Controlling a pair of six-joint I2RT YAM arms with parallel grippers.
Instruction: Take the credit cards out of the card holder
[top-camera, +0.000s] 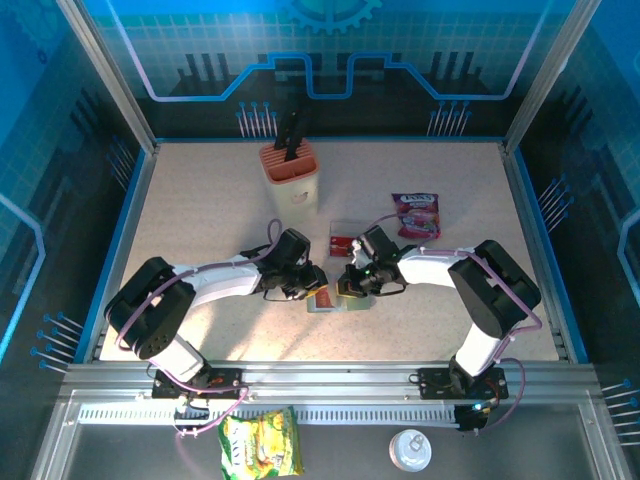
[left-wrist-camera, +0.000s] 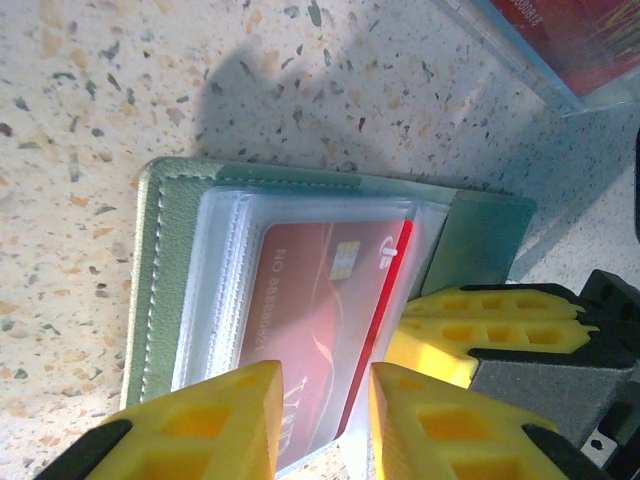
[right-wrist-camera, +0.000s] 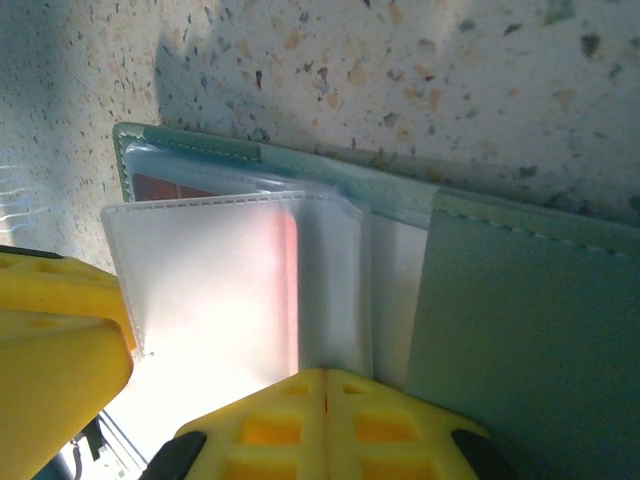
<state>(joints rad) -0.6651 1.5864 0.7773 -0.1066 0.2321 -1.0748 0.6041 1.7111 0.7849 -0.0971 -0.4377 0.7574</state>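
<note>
- My left claw (left-wrist-camera: 325, 400) stands partly spread. Its yellow foam fingers (left-wrist-camera: 230, 420) straddle the near end of the clear plastic sleeve (left-wrist-camera: 225, 300). I would use it to press and steady, not to pull.
- My right claw (right-wrist-camera: 325, 385) is pressed together at the sleeve's edge. Whether a leaf is caught in it I cannot tell.
- The small grey-green folding card holder (left-wrist-camera: 165, 260) lies open and flat on the speckled surface (left-wrist-camera: 100, 80) between both claws, with a red credit card (left-wrist-camera: 310, 300) inside its sleeve.
- I judge the card should slide out slowly along the sleeve's opening, so the holder does not drag.
- Beyond, the clear plastic stand (top-camera: 345, 238) sits near; I would steer clear of it.
</note>
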